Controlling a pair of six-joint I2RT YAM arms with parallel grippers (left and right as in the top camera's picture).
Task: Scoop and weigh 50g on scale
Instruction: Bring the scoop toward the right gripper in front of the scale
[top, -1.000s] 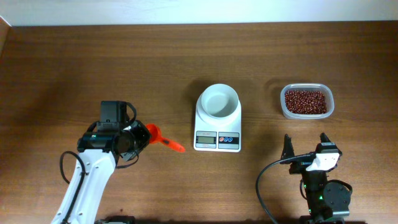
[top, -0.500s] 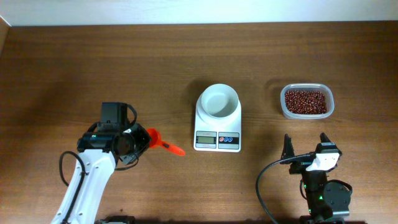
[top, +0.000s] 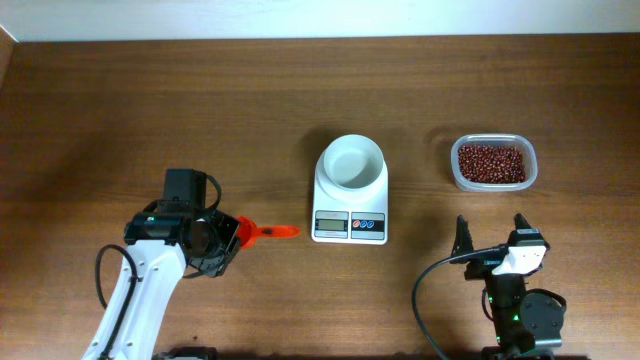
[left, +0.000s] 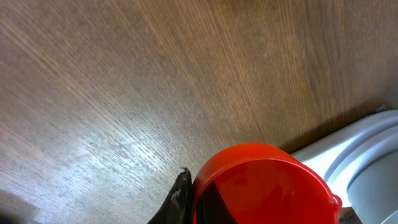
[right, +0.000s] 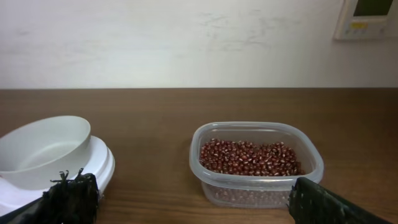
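My left gripper is shut on an orange-red scoop, left of the scale. The scoop's thin end points right toward the scale. In the left wrist view the scoop's cup looks empty, with one dark finger against its left side. The white bowl on the scale is empty. Red-brown beans fill a clear tub at the right. My right gripper stands open near the front edge, short of the tub, nothing between its fingers.
In the right wrist view the bowl is at the left and the beans are straight ahead. A pale wall runs along the table's far edge.
The left gripper has turned with the scoop. Its thin end swung from pointing down-right to pointing straight right at the scale. The right arm has not moved.
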